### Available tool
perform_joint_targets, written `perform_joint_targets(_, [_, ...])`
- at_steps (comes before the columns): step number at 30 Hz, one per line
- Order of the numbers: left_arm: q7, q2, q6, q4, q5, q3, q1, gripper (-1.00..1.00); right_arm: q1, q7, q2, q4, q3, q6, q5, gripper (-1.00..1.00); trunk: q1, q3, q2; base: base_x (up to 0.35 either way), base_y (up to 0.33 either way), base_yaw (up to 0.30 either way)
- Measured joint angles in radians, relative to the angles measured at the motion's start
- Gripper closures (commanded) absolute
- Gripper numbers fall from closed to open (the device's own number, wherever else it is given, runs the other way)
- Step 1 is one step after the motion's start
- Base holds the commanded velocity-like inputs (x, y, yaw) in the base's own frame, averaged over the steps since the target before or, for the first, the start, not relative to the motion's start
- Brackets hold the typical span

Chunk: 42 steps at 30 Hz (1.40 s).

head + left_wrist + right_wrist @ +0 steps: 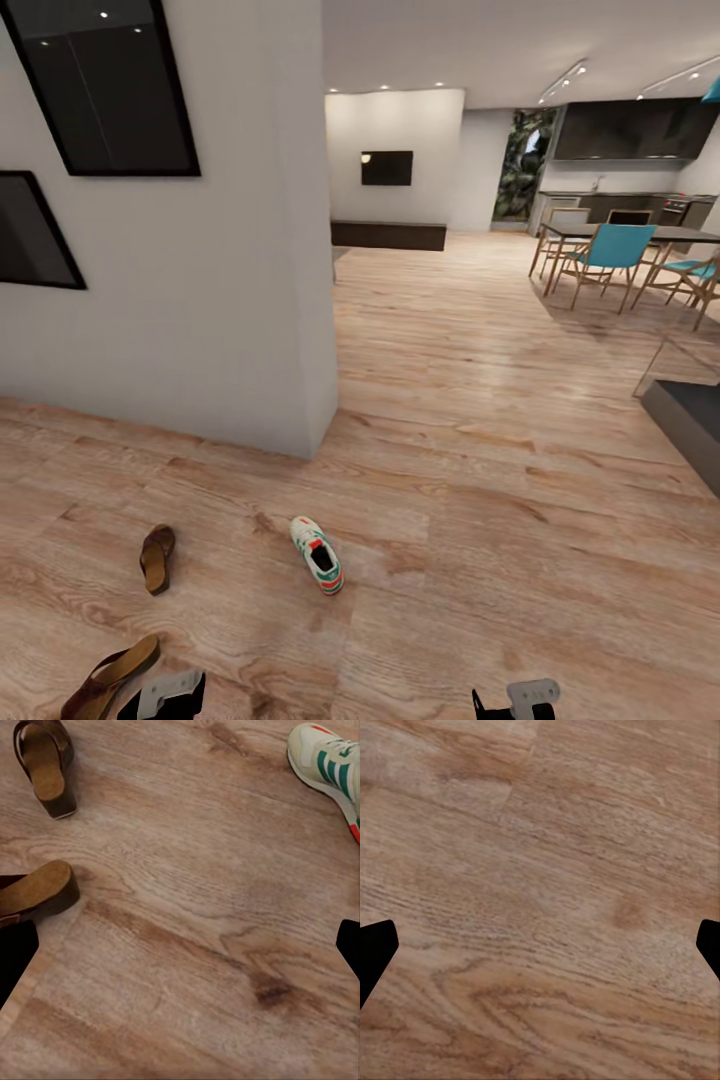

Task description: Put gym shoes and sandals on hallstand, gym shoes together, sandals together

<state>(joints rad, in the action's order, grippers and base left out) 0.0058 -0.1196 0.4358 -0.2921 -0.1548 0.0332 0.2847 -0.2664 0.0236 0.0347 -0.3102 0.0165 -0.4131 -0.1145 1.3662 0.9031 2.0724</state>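
One white gym shoe with green stripes lies on the wood corridor floor, ahead and between my arms. A brown sandal rests to its left, and a second sandal lies nearer, just beside my left gripper. The left wrist view has both sandals and the gym shoe on the planks; the left gripper hangs open above bare floor. My right gripper is open over bare planks too. The hallstand is out of view.
A white wall corner with black-framed panels juts out ahead on the left. A dark low block sits at the right edge. Farther off stand a dining table with teal chairs and a dark low unit.
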Motion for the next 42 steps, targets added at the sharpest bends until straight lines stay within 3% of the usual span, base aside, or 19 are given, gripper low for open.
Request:
perform_joint_targets(22, [0.0,0.0,0.0,0.0,0.0,0.0,0.0,-1.0,0.0,-0.001,0.007,0.001,-0.004,-0.002,-0.006,-1.0,0.084,0.069,0.154,0.0,0.0,0.016])
perform_joint_targets(35, [0.0,0.0,0.0,0.0,0.0,0.0,0.0,-1.0,0.0,0.0,0.004,0.002,-0.003,-0.002,-0.004,-1.0,0.134,0.108,0.245,0.0,0.0,0.238])
perform_joint_targets(42, [0.0,0.0,0.001,-0.001,0.0,0.0,0.0,-1.0,0.0,0.0,0.002,0.002,-0.003,-0.002,-0.004,-1.0,0.134,0.108,0.245,0.0,0.0,0.275])
